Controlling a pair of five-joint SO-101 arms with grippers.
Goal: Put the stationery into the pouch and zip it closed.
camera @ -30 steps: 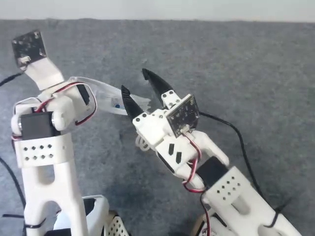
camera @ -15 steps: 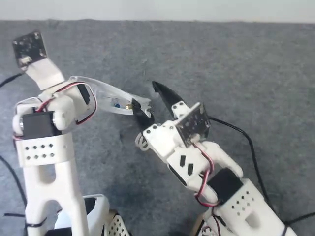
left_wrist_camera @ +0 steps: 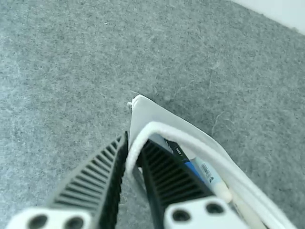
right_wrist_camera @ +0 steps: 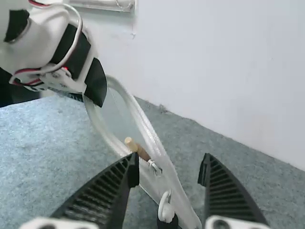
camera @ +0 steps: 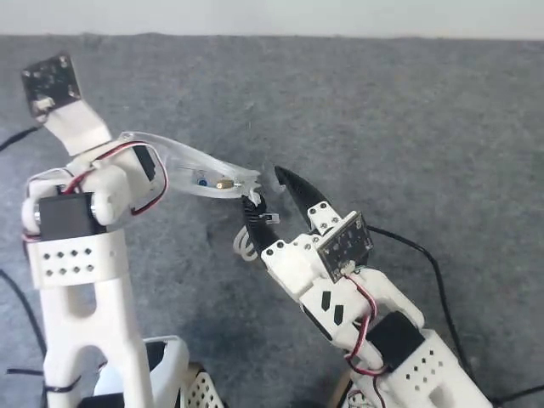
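Note:
A clear pouch with a white zip edge hangs above the grey carpet, held at one end by my left gripper, which is shut on its rim. Pens lie inside the pouch. A small brown piece sits near its free end. My right gripper is open around that free end, its black fingers apart with the pouch's tip between them. In the right wrist view the pouch runs toward the open gripper, and a white ring hangs at its near end.
Grey carpet covers the table, with open room at the back and right. A white wall stands behind. Black cables trail beside the right arm. The left arm's white base stands at the front left.
My right gripper has drawn back toward the front right, staying open. The left arm and the pouch have held still.

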